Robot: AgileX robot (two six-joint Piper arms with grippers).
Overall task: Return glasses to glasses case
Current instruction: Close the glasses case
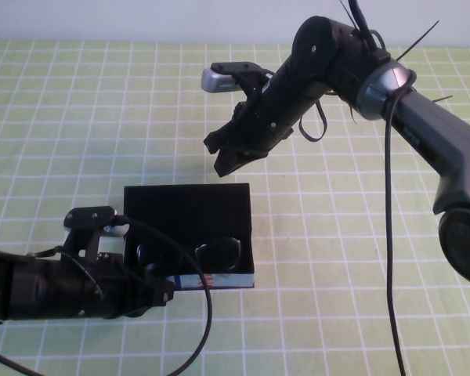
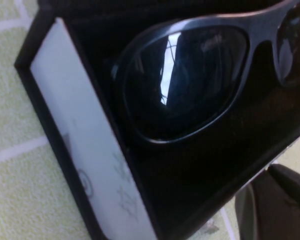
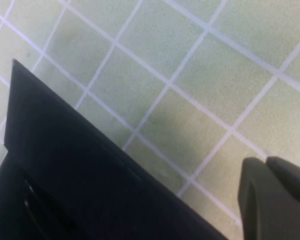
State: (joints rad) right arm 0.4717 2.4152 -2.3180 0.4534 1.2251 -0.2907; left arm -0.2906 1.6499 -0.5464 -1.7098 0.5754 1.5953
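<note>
The glasses (image 1: pixel 211 254) lie lengthwise inside the open case (image 1: pixel 189 235). The left tool (image 1: pixel 153 291), grip state unclear, sits at its front-left corner; the right tool (image 1: pixel 225 153), empty and seemingly clenched, hovers beyond its lid.

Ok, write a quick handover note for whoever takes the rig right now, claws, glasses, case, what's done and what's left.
Left claw: low at the near left corner of the glasses case, holding nothing that shows.
Right claw: raised above the table beyond the case's far edge, empty and shut.
Glasses: already lying inside the open case, lenses up, near its front strip.
Case lid: flap open, lying back away from the robot.
Done: glasses are in.
Left: likely fold the flap shut and pull both arms clear.
</note>
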